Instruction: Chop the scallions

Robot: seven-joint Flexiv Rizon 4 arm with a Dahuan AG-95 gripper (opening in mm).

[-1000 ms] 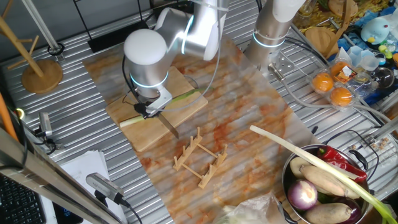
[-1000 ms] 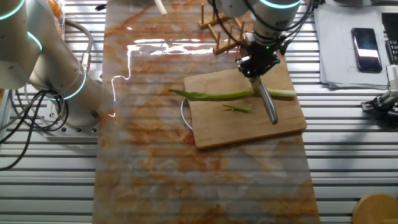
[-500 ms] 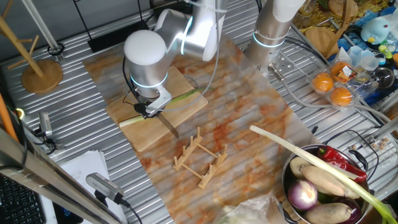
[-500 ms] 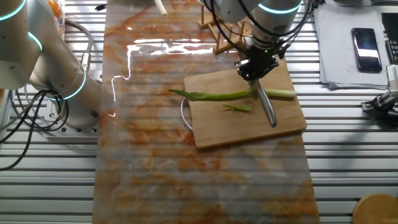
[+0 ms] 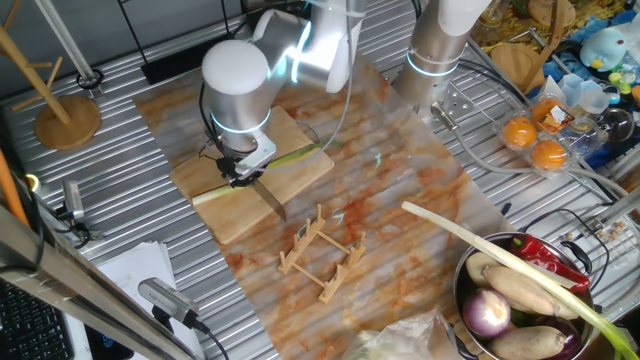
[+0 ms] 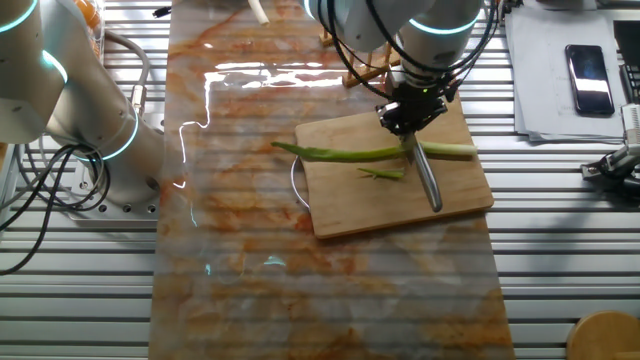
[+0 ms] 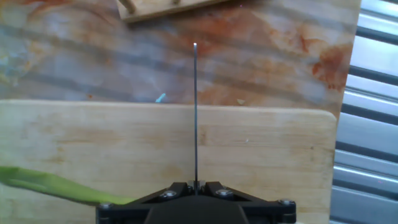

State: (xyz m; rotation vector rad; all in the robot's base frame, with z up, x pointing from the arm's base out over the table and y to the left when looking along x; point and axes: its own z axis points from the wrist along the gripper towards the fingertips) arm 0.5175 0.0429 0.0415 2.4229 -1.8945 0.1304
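Observation:
A slim scallion (image 6: 345, 154) lies lengthwise on the wooden cutting board (image 6: 350, 215), its pale root end to the right. My gripper (image 6: 408, 112) is shut on a knife (image 6: 428, 182), whose blade crosses the stalk near the root end. In one fixed view the gripper (image 5: 240, 172) sits over the scallion (image 5: 298, 154), and the knife (image 5: 272, 203) points toward the board's front edge. The hand view looks down the thin blade edge (image 7: 195, 112), with the green stalk (image 7: 50, 183) at lower left. Whether the stalk is severed under the blade is hidden.
A small green scrap (image 6: 382, 174) lies on the board beside the blade. A wooden rack (image 5: 320, 255) stands just beyond the board. A bowl of vegetables (image 5: 470, 275) holds a long leek (image 5: 470, 238). A second arm's base (image 5: 440, 50) stands behind, and a phone (image 6: 588, 68) lies off the mat.
The hand and knife have barely moved. The scallion has not moved.

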